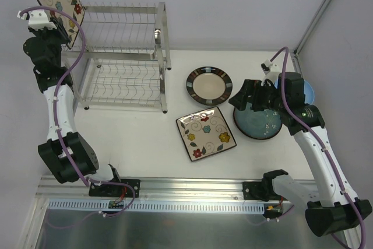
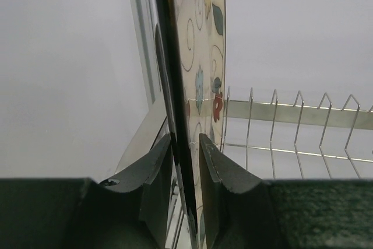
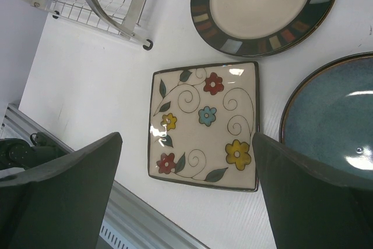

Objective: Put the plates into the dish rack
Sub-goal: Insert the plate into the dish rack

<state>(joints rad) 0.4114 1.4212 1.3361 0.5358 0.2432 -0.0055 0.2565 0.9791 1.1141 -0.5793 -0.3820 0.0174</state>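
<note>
White tabletop (image 1: pixel 145 138). Left gripper (image 2: pixel 185 144) straddles rim of upright floral plate (image 2: pixel 203 56), grip unclear; right gripper (image 3: pixel 186 144) open, empty. Likely slick, brittle: pinch rims.

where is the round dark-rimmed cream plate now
In the top view the round dark-rimmed cream plate lies on the white table, right of the silver wire dish rack, behind the square cream floral plate lying there.

The top camera looks down from behind me over the whole table (image 1: pixel 134 138). My left wrist camera sits tight against an upright plate (image 2: pixel 204 56), facing the rack (image 2: pixel 274 112). My right wrist camera looks down from higher, sharing the square plate (image 3: pixel 204 123) with the top view.
</note>
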